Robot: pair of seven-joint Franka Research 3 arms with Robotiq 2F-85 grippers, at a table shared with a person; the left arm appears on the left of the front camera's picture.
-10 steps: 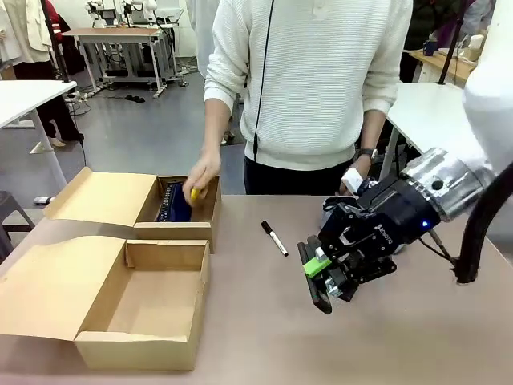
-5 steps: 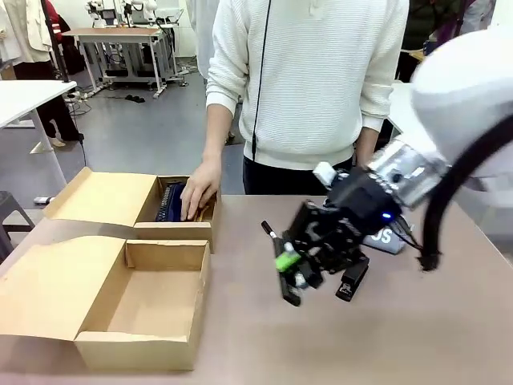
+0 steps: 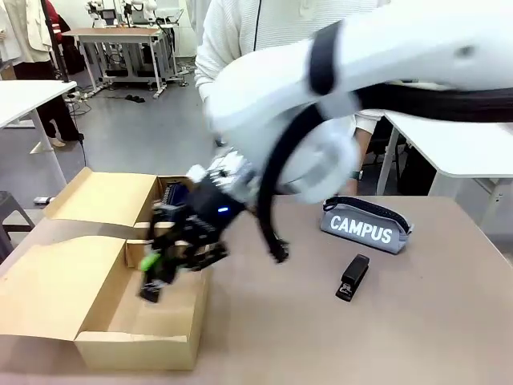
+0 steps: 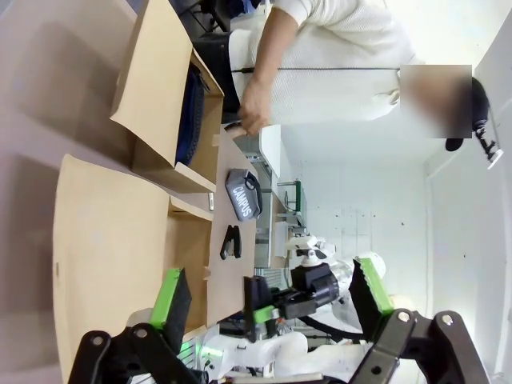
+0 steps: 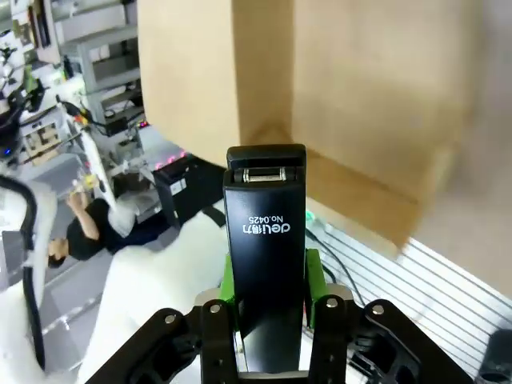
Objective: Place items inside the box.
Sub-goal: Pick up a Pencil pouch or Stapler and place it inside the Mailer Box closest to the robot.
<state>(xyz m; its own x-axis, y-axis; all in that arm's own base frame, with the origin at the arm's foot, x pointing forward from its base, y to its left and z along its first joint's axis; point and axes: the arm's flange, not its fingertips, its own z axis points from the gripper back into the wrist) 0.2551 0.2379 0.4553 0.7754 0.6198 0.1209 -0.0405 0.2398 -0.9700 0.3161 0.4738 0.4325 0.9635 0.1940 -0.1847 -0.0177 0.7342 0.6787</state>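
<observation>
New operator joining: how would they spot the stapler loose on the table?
On the table's right half sits the grey CAMPUS pouch. The black stapler lies just in front, nearer the robot. The other stapler is gripped in the right hand; this one lies free.

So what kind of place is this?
Probably a robot lab or workshop. A big white robot arm holds a black stapler by a cardboard box, plain white work tables stand around, and a bench loaded with equipment sits at the back.
</observation>
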